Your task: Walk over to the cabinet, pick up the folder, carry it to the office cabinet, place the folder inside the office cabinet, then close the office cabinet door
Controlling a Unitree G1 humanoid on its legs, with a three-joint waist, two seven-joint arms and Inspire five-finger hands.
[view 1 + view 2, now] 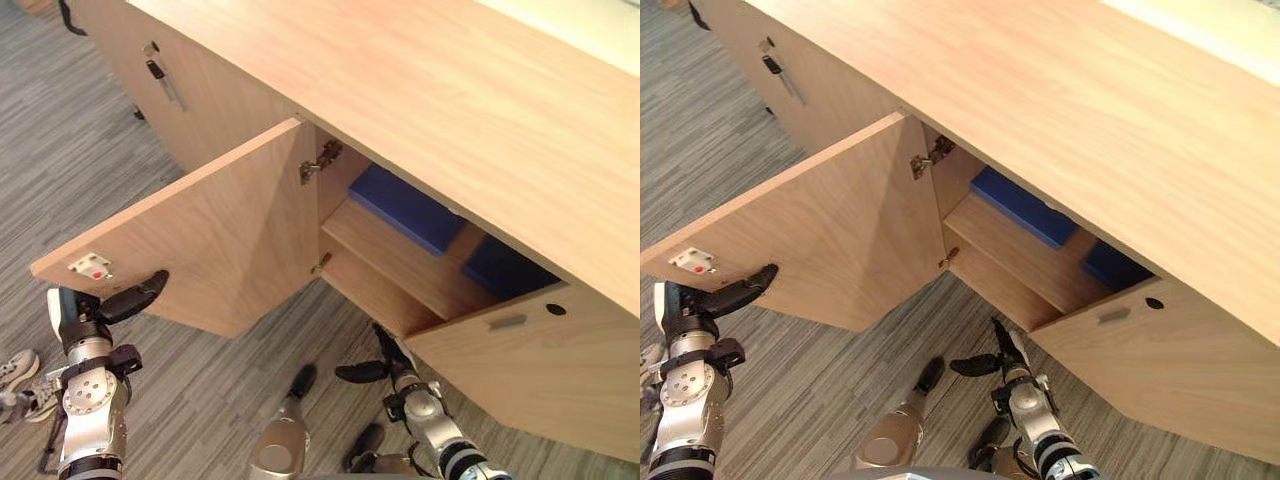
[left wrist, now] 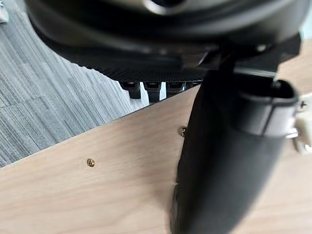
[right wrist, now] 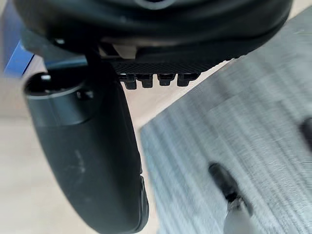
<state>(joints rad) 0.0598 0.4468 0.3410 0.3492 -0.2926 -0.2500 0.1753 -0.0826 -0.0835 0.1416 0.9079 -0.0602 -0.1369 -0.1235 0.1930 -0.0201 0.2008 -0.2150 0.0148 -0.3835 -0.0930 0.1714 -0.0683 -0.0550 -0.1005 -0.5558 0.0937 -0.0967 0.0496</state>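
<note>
The blue folder [image 1: 408, 208] lies on the shelf [image 1: 400, 262] inside the office cabinet [image 1: 450, 90], so only closing looks left. The left hand [image 1: 125, 300] touches the open door [image 1: 220, 240] at its near-left edge, thumb and fingers spread. The right hand [image 1: 388, 362] hangs relaxed and empty.

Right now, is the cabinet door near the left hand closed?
No, the door stands swung wide open, and a blue folder shows on the shelf inside.

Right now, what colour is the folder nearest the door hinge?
The folder is blue; left eye view shows best.
</note>
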